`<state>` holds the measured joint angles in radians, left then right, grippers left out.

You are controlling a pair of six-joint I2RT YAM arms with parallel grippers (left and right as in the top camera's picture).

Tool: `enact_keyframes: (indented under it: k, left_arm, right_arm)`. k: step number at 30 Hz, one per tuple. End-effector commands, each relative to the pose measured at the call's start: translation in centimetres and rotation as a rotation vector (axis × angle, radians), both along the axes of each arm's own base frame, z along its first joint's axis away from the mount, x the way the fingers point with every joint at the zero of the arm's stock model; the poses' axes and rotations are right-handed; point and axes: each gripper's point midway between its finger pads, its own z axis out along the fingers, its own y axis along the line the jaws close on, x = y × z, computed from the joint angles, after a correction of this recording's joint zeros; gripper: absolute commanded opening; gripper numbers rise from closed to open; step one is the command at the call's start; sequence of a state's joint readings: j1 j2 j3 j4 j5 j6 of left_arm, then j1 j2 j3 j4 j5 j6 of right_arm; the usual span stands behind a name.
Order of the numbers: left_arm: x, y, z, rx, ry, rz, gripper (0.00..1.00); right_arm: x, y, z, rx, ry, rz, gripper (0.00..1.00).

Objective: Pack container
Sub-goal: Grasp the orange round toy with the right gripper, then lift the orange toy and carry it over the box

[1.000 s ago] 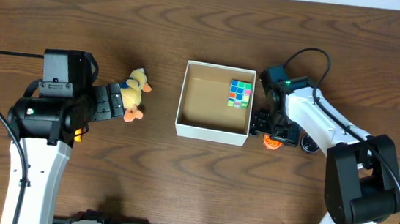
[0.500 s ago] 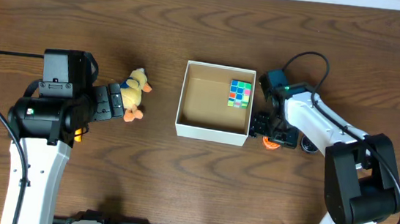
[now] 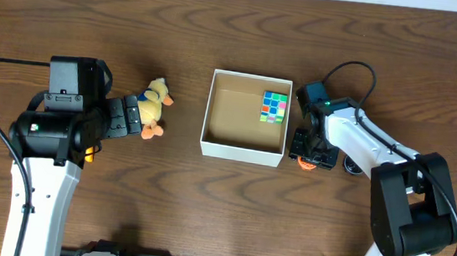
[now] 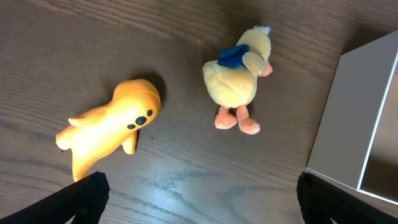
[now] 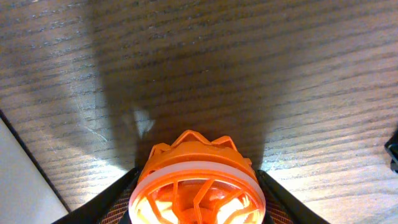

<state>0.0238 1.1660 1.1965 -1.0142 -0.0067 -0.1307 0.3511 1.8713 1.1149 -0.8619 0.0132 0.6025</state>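
1. The right gripper [image 5: 196,202] stands roughly half open, its jaws set against both flanks of a ribbed orange toy [image 5: 196,186] that sits on the wooden table [image 3: 219,228]; whether the hold is firm cannot be told.
2. Just to that gripper's left is the container [image 3: 241,153], a low-walled white cardboard box; the toy lies outside it, close to its near right corner.
3. Inside, by the right wall, toward the far right corner, lies a multicoloured puzzle cube [image 3: 274,107]; the rest of the brown floor is bare.
4. Across the box, the left gripper [image 4: 202,205] hangs wide open and holds nothing; a yellow plush duck [image 4: 239,74] lies ahead of its fingers, and a yellow-orange figure toy [image 4: 112,127] to the duck's left.
5. Risks, as judged from here: the rounded toy could squirt out of a shallow pinch; a low carry could catch the box wall and shove the light container across the table; a drop onto the cube could bounce the toy back out; both arms reaching over the box together could collide.
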Motion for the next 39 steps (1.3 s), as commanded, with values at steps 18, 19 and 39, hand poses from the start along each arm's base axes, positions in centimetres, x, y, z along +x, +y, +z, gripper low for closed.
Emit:
enact_keyframes:
  k: [18,19,39]
  left_arm:
    - [0.3,0.2,0.5,0.006,-0.011,0.002,0.98]
    - [0.3,0.2,0.5,0.006,-0.011,0.002,0.98]
    - [0.3,0.2,0.5,0.006,-0.011,0.002,0.98]
  right_arm:
    - [3.7,-1.0,6.7,-0.087,-0.166,-0.006,0.19]
    - [4.5,-1.0,8.3,-0.089,-0.203,-0.003,0.18]
    - [9.4,11.3,17.8,0.103,-0.523,0.38,0.01]
